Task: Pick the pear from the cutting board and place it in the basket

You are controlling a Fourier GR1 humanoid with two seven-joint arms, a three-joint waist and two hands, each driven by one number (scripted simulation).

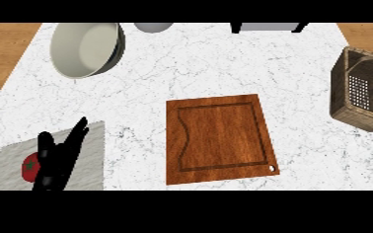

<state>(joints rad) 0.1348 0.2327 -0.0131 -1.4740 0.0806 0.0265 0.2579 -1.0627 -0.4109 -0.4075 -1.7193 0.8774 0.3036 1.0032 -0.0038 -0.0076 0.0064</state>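
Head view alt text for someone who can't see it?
The wooden cutting board lies mid-counter with no pear on it; the basket sits at the right edge. The left hand, open, shows lower left beside a red fruit. Grey bowl upper left.

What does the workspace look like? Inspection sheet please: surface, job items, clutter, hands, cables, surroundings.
Surface: white marble counter.
Job's things: brown wooden cutting board, centre, no pear seen; brown woven basket at right edge, partly cropped.
Clutter: pale grey round bowl, far left; small red round fruit with green stem beside left hand.
Hands: left hand open, fingers straight, lower left; right hand not in view.
Cables: nothing seen.
Surroundings: tan wooden surface past the counter's far corners.
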